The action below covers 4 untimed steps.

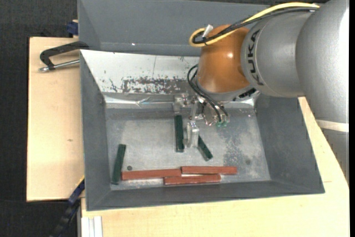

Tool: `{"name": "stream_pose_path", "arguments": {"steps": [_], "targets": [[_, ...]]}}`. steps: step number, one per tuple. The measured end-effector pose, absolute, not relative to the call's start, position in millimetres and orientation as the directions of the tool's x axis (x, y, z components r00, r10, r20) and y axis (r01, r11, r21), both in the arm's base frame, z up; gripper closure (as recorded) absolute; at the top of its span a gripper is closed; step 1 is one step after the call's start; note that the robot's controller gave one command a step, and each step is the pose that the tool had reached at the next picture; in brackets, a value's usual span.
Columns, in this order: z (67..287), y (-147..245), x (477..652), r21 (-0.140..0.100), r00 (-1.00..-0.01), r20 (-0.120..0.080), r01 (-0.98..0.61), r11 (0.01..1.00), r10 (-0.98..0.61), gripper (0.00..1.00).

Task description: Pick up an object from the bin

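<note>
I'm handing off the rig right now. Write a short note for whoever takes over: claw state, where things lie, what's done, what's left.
Claw: low over the middle of the bin; open or shut can't be told from here.
Things: a long dark green stick lies just left of the claw in the view, and a short slanted green stick lies to its lower right. A third green stick lies by the left wall. The reddish-brown sticks lie along the near wall.
Done: the arm is down among the sticks; nothing looks lifted.
Left: grip one stick and raise it out of the bin.
</note>
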<state>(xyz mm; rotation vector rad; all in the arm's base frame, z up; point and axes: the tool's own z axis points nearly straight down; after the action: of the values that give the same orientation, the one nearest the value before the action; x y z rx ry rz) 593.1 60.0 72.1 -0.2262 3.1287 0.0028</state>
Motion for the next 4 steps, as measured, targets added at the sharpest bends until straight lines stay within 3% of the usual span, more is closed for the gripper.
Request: {"name": "stream_pose_path", "arguments": {"steps": [1,2,4], "targets": [[75,62,554.5,-0.006,-0.695,-0.013,-0.719,0.695,-0.719,1.00],[72,61,551.9,-0.002,-0.695,-0.007,-0.719,0.695,-0.719,0.00],[78,63,541.3,-0.001,-0.655,-0.003,-0.755,0.655,-0.755,0.00]]}}
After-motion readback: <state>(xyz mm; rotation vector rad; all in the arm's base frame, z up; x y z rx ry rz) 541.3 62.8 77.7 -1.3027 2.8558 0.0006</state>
